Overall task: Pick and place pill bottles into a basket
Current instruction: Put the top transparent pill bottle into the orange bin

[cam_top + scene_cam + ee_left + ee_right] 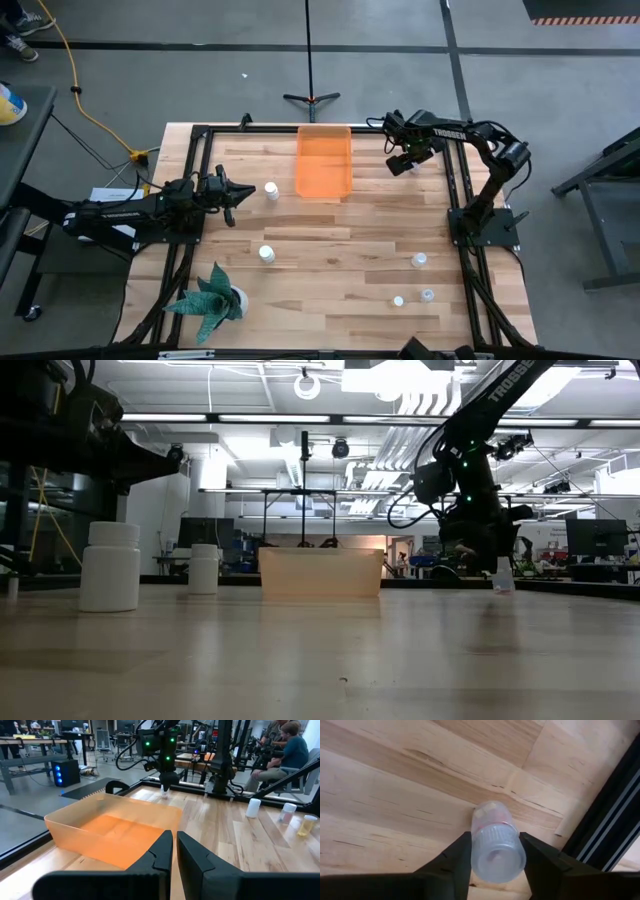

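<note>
The translucent orange basket (323,160) stands at the table's far middle and also shows in the low view (320,572) and the left wrist view (110,830). My right gripper (402,163) is just right of the basket, shut on a small translucent-white pill bottle (496,845), which also shows in the low view (503,574). My left gripper (232,194) is slightly open and empty at the table's left, pointing toward the basket, with a white bottle (271,190) standing just beyond it. Another bottle (266,254) stands near the middle left. My right gripper pinches the bottle's ribbed cap end (481,851) between its two fingers (457,857), one on each side. The fingers come from above, pointing down. The bottle stands below them, base on the wood.
Three more bottles stand near the right front (419,260) (398,300) (427,294). A green spiky plant (210,295) stands at the front left. A black frame rail (610,835) runs beside the held bottle. A person (290,750) sits beyond the table.
</note>
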`<state>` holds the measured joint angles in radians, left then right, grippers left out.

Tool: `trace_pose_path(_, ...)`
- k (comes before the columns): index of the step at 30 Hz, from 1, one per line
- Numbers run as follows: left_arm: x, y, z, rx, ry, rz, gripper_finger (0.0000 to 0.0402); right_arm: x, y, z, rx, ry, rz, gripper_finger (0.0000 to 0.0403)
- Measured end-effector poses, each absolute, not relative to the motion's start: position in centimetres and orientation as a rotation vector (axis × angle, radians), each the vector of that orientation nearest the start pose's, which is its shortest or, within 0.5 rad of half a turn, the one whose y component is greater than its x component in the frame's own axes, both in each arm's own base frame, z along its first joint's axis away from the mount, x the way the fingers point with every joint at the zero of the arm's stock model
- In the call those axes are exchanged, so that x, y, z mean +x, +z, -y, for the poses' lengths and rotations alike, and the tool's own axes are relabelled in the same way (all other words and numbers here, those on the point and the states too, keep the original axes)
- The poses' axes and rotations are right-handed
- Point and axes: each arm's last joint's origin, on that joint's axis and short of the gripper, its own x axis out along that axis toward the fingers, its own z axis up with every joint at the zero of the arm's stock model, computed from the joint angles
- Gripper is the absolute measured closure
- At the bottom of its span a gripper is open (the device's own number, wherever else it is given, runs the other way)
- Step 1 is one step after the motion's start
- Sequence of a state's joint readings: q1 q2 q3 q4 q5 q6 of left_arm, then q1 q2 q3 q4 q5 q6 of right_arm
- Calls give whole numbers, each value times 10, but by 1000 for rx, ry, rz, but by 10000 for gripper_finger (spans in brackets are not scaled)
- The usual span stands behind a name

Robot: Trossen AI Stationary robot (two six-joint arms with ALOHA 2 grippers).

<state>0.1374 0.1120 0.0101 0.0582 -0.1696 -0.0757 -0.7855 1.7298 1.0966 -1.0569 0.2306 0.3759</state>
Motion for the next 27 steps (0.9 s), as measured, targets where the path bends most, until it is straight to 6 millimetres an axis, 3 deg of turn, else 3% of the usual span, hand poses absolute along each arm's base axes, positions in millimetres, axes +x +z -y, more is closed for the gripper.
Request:
trace_pose_path(19,102,164,-19,-74,308,-32,339,200,173,205,801,-932,-1504,266)
trace_pose_path(27,102,164,-19,-75,308,-32,339,213,173,197,807,-811,-1460,266)
